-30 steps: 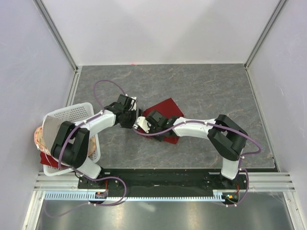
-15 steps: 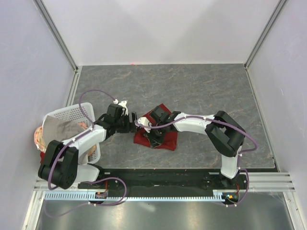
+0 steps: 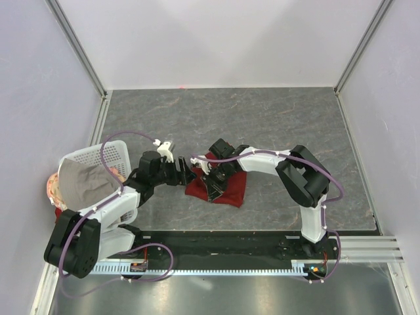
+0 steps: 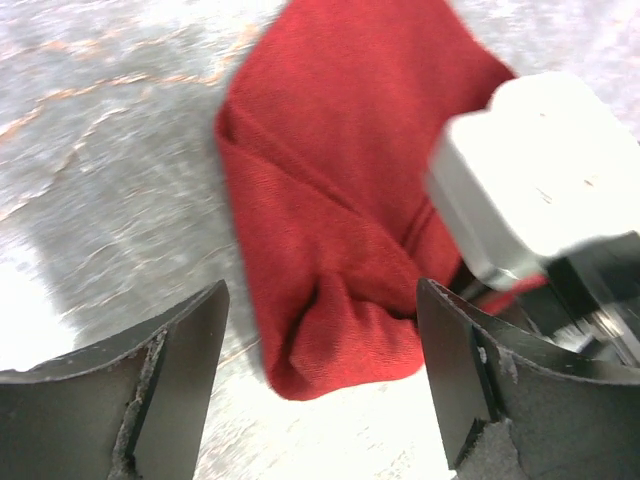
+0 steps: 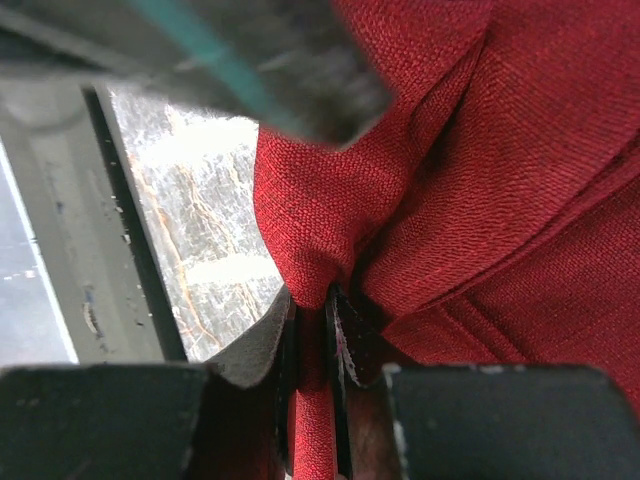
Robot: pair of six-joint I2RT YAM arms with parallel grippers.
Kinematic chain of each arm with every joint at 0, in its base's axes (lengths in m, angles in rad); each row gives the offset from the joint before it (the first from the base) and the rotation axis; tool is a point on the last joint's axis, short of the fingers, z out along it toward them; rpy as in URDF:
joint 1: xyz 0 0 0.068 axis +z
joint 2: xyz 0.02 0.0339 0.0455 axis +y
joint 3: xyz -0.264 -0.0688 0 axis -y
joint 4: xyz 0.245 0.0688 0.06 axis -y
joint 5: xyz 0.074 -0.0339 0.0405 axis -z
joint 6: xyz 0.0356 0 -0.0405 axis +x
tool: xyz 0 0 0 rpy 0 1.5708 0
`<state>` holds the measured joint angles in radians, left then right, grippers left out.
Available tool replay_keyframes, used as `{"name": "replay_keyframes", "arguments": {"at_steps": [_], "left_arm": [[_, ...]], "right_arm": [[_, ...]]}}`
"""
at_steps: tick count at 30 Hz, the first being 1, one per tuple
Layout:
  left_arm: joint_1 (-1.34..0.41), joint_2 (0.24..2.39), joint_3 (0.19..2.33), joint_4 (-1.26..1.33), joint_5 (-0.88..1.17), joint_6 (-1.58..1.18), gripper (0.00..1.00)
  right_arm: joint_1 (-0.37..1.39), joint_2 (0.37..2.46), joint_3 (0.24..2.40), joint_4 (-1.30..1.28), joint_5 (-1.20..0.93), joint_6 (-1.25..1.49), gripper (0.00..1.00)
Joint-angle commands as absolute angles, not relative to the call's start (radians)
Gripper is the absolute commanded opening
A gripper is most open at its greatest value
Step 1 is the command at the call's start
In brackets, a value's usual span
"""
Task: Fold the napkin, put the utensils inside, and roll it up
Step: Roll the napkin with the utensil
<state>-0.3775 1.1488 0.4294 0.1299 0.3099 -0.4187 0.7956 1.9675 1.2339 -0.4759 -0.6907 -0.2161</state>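
Lower left: white basket [image 3: 113, 152] holding grey-beige cloth [image 3: 85, 182]. Frame centre: left gripper [image 3: 186, 174], fingers apart, just beside left edge of napkin [image 3: 233, 192]. Right gripper [image 5: 318, 320] clamped on raised napkin fold. Napkin bunched, mid-table [image 3: 282, 118].

I count, dark red soft fabric napkin [image 3: 235, 191]: one | white plastic mesh basket [image 3: 105, 153]: one | grey-beige crumpled cloth [image 3: 85, 184]: one | white-and-black robot arms: two, left arm [image 3: 121, 200], right arm [image 3: 262, 161] | two-finger pincers: two, left pincer [image 3: 188, 175], right pincer [image 3: 214, 190] | grey stone-patterned bench [image 3: 275, 118]: one
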Motion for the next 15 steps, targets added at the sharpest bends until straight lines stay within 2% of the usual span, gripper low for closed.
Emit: {"name": "replay_keyframes", "arguments": {"at_steps": [1, 7, 15], "left_arm": [[-0.377, 1.167, 0.411, 0.275, 0.374, -0.462, 0.78], [-0.377, 1.209, 0.417, 0.252, 0.364, -0.465, 0.65], [-0.377, 1.285, 0.436, 0.215, 0.368, -0.459, 0.62]], "right_arm": [[0.776, 2.039, 1.247, -0.529, -0.729, -0.209, 0.15], [0.753, 2.054, 1.259, -0.531, -0.733, -0.199, 0.15], [0.738, 2.056, 1.261, -0.529, -0.730, -0.190, 0.15]]}}
